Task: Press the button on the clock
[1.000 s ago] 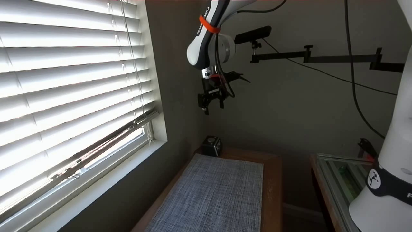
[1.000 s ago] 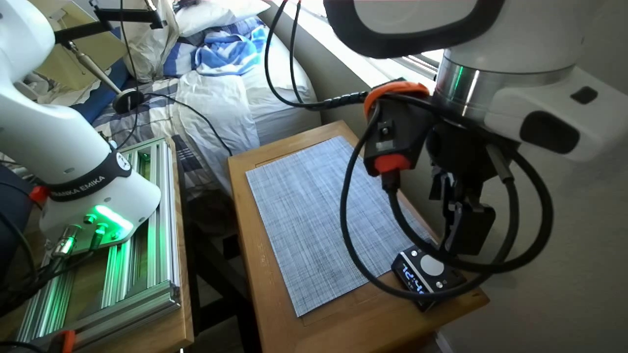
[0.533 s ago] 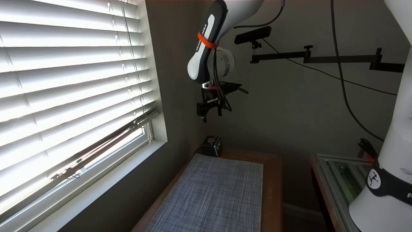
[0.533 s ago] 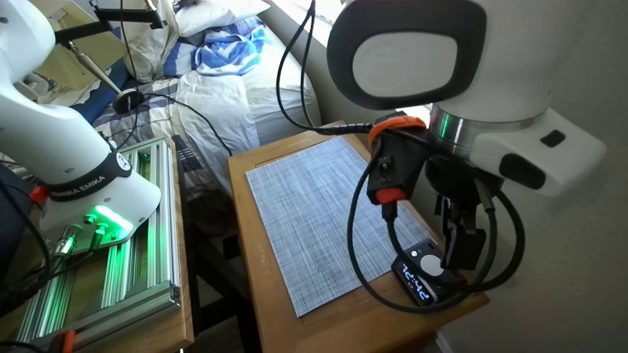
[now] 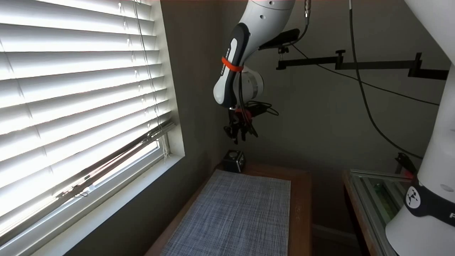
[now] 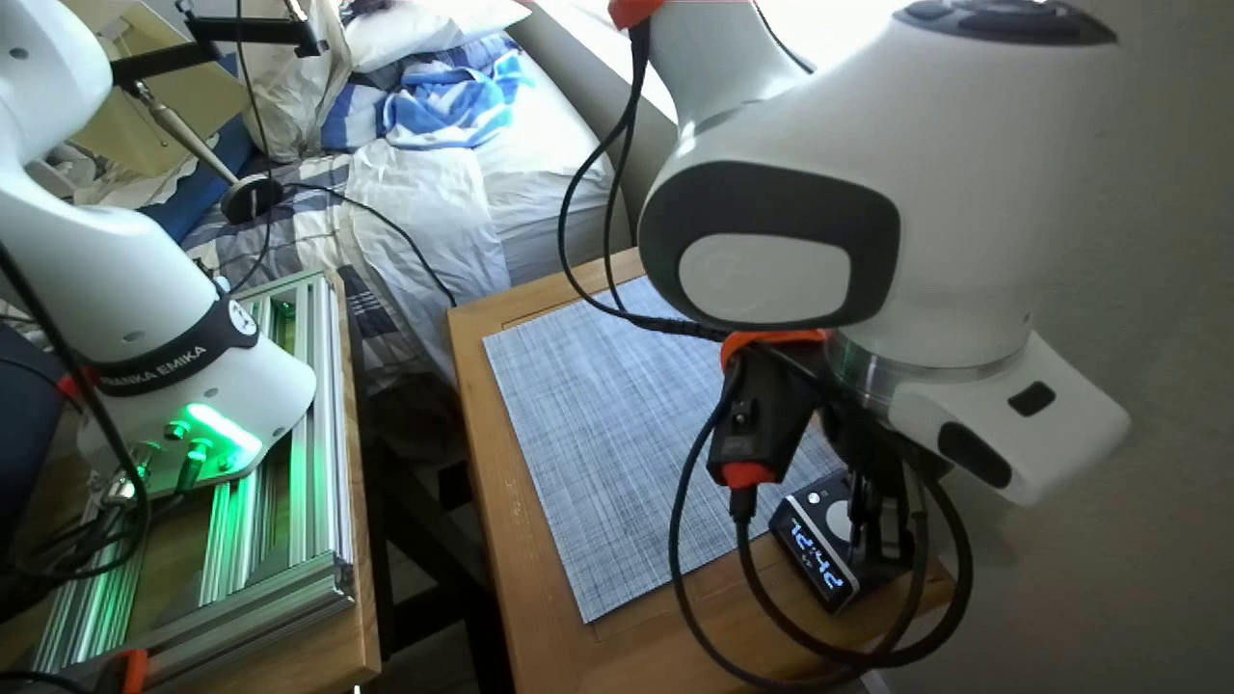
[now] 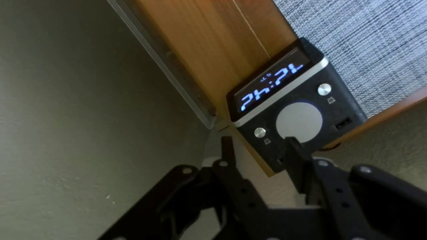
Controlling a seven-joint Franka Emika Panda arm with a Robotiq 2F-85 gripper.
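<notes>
Here, the parted, empty hand [image 7: 260, 141] hangs clear above the clock [image 7: 293, 100] near the table's edge [image 7: 397, 107].

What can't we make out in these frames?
Wrist view: black boxy clock, part of edge opposite lit display, behind black two-fingered tool.
In an exterior view: round silver button, partly hidden by the tool.
In an exterior view: grey woven mat, near end cut off by bottom edge.

White arm [image 6: 906, 164], orange strap [image 5: 232, 65], black end effector [image 7: 259, 141].
</notes>
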